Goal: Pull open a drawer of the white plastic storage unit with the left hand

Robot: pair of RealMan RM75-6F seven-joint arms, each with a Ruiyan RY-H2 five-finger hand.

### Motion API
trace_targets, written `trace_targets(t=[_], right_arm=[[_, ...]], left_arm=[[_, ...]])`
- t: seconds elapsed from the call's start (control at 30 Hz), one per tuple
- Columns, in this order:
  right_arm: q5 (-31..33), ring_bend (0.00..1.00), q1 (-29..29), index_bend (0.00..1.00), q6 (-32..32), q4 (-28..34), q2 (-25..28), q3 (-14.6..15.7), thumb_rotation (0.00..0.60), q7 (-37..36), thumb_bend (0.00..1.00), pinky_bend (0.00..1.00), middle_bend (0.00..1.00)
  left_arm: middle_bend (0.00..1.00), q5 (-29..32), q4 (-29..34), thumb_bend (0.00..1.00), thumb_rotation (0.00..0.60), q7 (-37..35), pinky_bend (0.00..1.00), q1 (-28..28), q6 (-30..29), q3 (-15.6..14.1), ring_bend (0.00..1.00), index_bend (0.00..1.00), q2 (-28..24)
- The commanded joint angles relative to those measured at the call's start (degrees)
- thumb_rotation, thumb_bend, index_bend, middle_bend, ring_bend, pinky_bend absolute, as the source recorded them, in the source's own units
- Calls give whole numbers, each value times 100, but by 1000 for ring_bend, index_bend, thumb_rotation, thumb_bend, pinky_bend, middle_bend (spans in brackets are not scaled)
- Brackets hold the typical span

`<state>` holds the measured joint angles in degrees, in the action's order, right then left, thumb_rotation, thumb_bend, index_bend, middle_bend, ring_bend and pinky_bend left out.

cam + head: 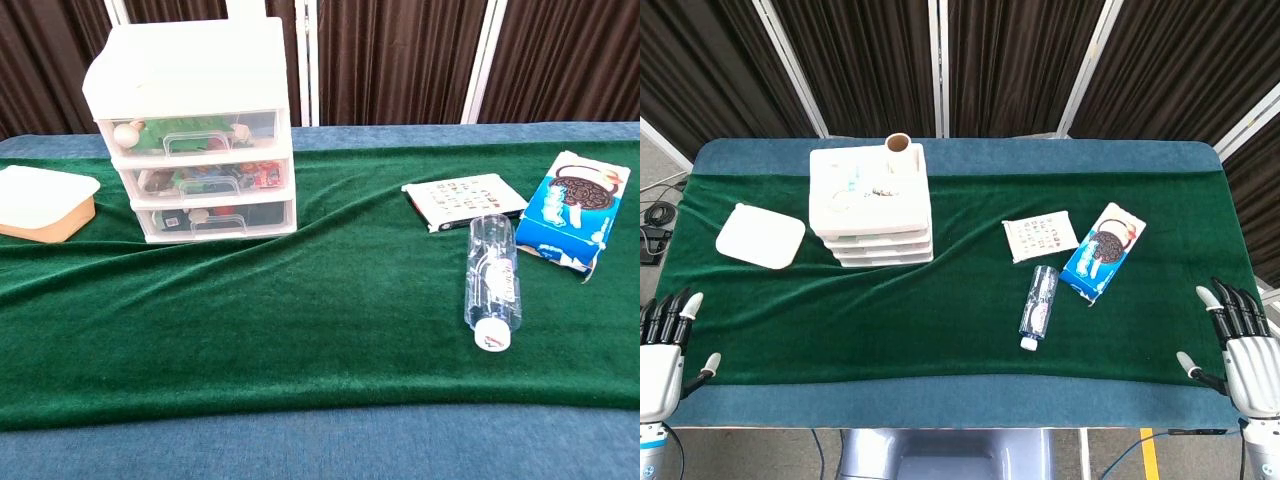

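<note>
The white plastic storage unit (872, 205) (192, 130) stands at the back left of the green cloth. It has three clear-fronted drawers stacked one above another, all pushed in, with small items inside. The top drawer's handle (195, 142) faces me. My left hand (664, 345) hovers at the table's near left corner, fingers apart and holding nothing, far from the unit. My right hand (1238, 342) is at the near right corner, also spread and empty. Neither hand shows in the chest view.
A white-lidded box (760, 236) (42, 200) lies left of the unit. A cardboard tube (898, 144) stands on top of the unit. To the right lie a card packet (1040, 237) (465, 200), a plastic bottle (1038, 305) (492, 282) and a blue cookie box (1103, 251) (575, 210).
</note>
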<state>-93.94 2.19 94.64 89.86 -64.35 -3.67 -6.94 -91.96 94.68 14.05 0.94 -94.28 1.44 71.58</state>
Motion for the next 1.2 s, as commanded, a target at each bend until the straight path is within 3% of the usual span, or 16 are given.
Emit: trace_targets(t=[0.03,0.73,0.8,0.9,0.97,1.07,1.2], right_arm=[[-5,0,-7,83,11,4,10,4,600,-15,95,0,0],[62,0,-3,83,-35,6,29,-9,600,-86,94,0,0],[66,0,-17,83,-12,10,45,-11,600,-126,95,0,0],[43,0,-25,84,23,24,63,-15,600,-155,95,0,0],[35,0,-26,84,22,29,64,-10,600,-148,95,0,0],[31,0,-23,84,13,36,64,-6,600,-146,94,0,0],[33,0,-27,84,24,44,74,-12,600,-167,94,0,0]], left_arm=[[0,-6,9,278,600,6,0,5,-5,-6,0,0,-4],[0,38,157,283,600,-181,8,-55,73,34,0,0,-77],[85,-3,181,292,600,-278,118,-48,-48,92,66,0,-35],[510,-8,287,320,600,-763,424,-172,146,92,406,0,-53],[657,31,379,374,600,-1145,514,-260,325,82,531,0,-109],[780,94,593,507,600,-1764,605,-414,651,54,648,0,-223],[803,211,900,575,600,-2423,639,-726,1251,51,688,0,-472]])
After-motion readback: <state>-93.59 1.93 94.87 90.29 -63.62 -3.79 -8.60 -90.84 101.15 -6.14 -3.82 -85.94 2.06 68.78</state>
